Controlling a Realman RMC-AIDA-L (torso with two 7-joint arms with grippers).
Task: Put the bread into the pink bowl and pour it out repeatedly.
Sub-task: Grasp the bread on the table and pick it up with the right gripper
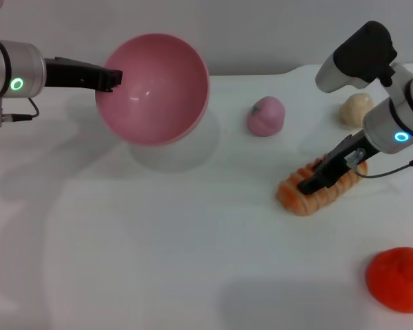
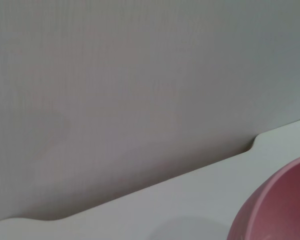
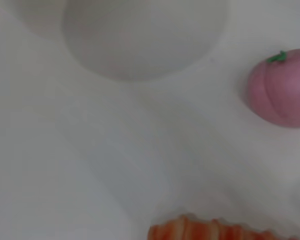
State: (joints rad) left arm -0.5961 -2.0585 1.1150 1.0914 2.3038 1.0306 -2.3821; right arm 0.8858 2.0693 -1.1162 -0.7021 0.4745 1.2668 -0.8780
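While the bread (image 1: pixel 315 187), ridged in orange and cream, lies on the white counter (image 1: pixel 158 261) at the right, the right claw (image 1: pixel 318 180) is open above it. The left claw (image 1: pixel 112 78) grips the rim of the pink bowl (image 1: pixel 153 88), held tilted above the counter's far left. Open counter lies between them.

Silver-white arms, green ring light on the left wrist and blue on the right, thin cables; black left hand (image 1: pixel 109 80) and right hand (image 1: pixel 316 180).
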